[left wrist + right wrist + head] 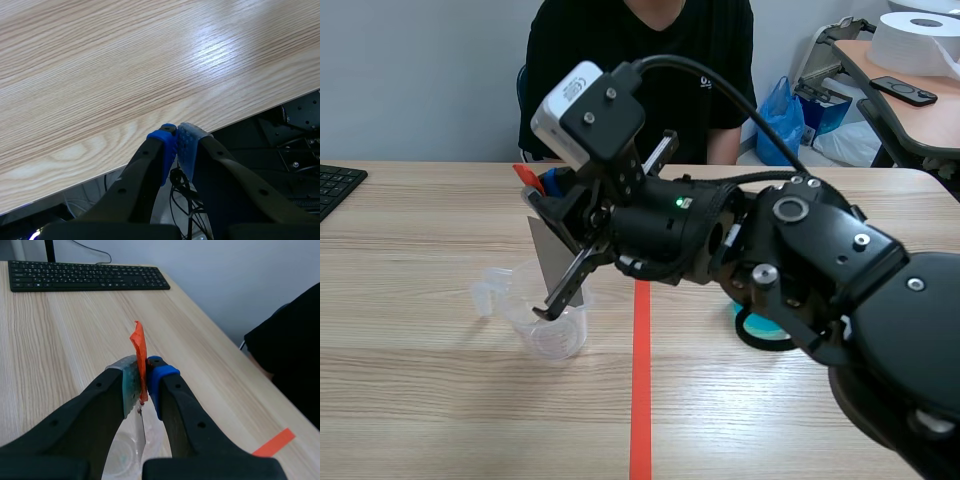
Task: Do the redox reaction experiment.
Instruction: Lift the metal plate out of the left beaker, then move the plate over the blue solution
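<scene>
My right gripper (542, 192) reaches past the table's middle and is shut on the orange-red tab (527, 177) of a grey metal strip (552, 258). The strip hangs down into a clear plastic beaker (556, 330). In the right wrist view the tab (139, 347) sticks up between the pads of the right gripper (145, 372), and the strip (142, 429) drops under them into the beaker (125, 452). My left gripper (176, 136) is shut on nothing, hanging at the table's near edge (150, 155).
A second clear cup (490, 290) stands right of the beaker. Its teal liquid shows under my right arm. A black keyboard (87, 275) lies at the table's left. A person in black (640, 70) sits across the table.
</scene>
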